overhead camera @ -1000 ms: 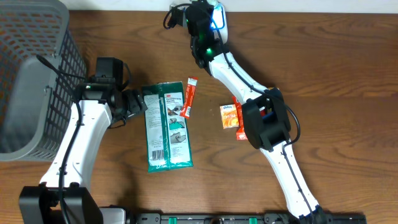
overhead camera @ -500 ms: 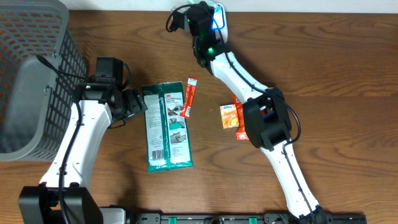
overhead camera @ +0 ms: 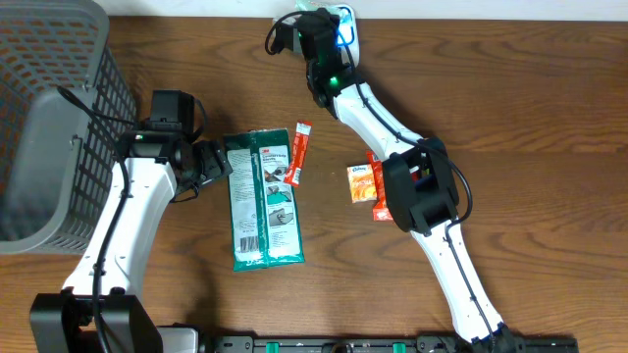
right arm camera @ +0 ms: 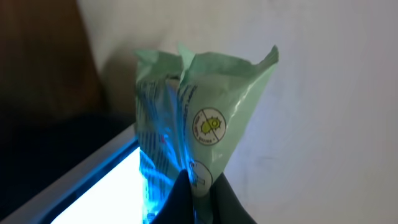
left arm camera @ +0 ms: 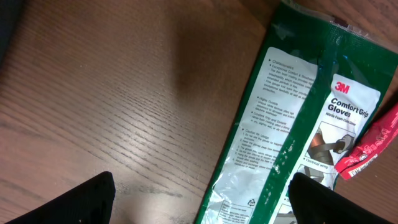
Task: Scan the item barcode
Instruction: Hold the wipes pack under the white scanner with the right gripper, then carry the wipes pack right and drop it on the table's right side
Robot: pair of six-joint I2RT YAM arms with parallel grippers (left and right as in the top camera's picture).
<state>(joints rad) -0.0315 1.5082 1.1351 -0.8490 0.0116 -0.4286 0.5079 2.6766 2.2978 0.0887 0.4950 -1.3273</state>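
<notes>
At the table's 12 o'clock the right gripper (right arm camera: 199,200) pinches a green packet (right arm camera: 199,118), long axis toward 12 o'clock, beside the scanner (right arm camera: 102,186); the left gripper (left arm camera: 202,202) hangs spread above a glove pack (left arm camera: 273,143).

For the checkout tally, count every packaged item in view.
5. Green gloves pack mid-table; red stick packet by its upper right corner; orange-yellow packet further right; red packet partly under the right arm; pale green packet in the right tool. The basket may hide more.
</notes>
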